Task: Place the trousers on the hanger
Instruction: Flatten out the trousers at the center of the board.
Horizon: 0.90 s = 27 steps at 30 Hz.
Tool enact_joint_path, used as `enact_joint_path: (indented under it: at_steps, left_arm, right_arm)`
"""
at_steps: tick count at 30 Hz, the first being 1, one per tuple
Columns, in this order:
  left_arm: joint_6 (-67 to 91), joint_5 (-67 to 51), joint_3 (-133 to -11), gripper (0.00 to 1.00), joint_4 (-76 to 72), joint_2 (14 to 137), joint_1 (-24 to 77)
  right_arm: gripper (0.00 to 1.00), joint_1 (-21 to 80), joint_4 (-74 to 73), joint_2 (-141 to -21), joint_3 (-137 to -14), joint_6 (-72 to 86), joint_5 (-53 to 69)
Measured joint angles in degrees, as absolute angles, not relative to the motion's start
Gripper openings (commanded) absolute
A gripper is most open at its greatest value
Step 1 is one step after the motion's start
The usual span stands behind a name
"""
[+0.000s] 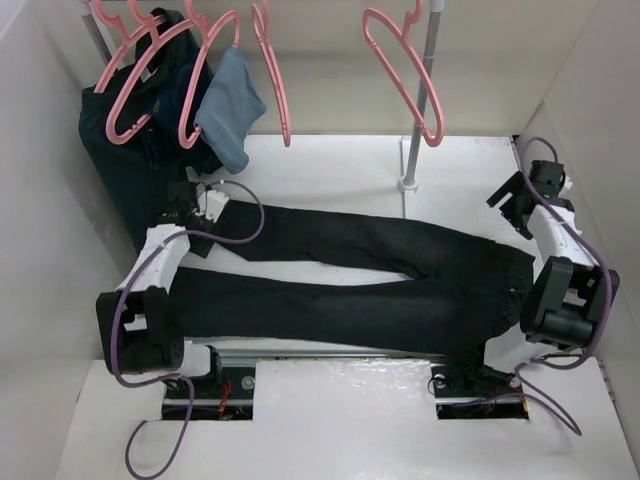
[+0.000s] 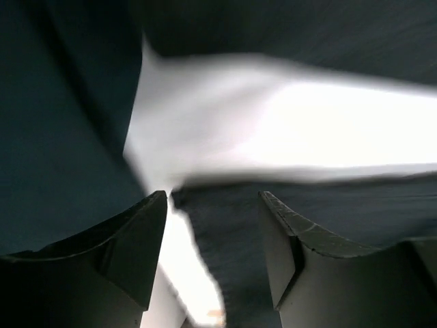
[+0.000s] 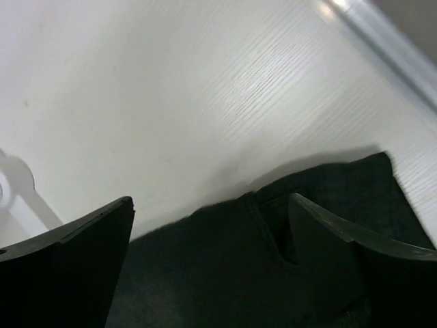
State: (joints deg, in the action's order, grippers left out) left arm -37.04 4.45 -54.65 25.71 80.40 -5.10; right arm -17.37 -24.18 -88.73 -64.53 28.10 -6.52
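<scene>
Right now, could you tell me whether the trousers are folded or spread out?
Spread out: the trousers lie flat across the table, both legs extended side by side.

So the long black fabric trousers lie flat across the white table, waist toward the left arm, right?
No. The long black fabric trousers do lie flat across the white table, but the waist is toward the right arm, with the leg ends toward the left. The top external view shows it.
</scene>
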Motion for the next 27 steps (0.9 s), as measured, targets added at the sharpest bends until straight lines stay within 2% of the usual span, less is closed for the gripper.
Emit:
enact_joint_path:
  at_steps: [6,8,11,14,20,24,27]
  left_arm:
    - [-29.50,0.62,-59.75,0.61,21.04,80.97,2.33]
    - [-27.46,1.17,-61.36,0.61,18.96,84.49,4.08]
    - [-24.10,2.22,-64.93,0.67,16.84,91.77,5.37]
    - [-21.50,3.14,-67.90,0.74,14.28,97.76,5.28]
    - [-16.99,4.91,-72.66,0.80,10.83,105.69,3.05]
    - [-13.67,6.50,-74.00,1.00,7.84,108.60,0.03]
    - [-12.05,7.53,-74.81,1.00,6.90,110.10,-2.04]
  right_arm:
    - [1.00,-22.00,-27.73,-93.08,-69.67,30.55,-9.52]
    - [1.00,-22.48,-29.52,-96.20,-69.80,31.86,-10.22]
    - [1.00,-22.72,-32.03,-100.57,-69.47,33.21,-10.46]
    - [1.00,-22.94,-33.10,-102.76,-69.25,34.09,-11.22]
    - [1.00,-23.18,-33.80,-107.55,-71.72,32.82,-13.17]
    - [1.00,-23.09,-35.16,-109.56,-74.39,30.81,-13.67]
    - [0.99,-23.09,-35.31,-110.54,-75.77,29.43,-13.61]
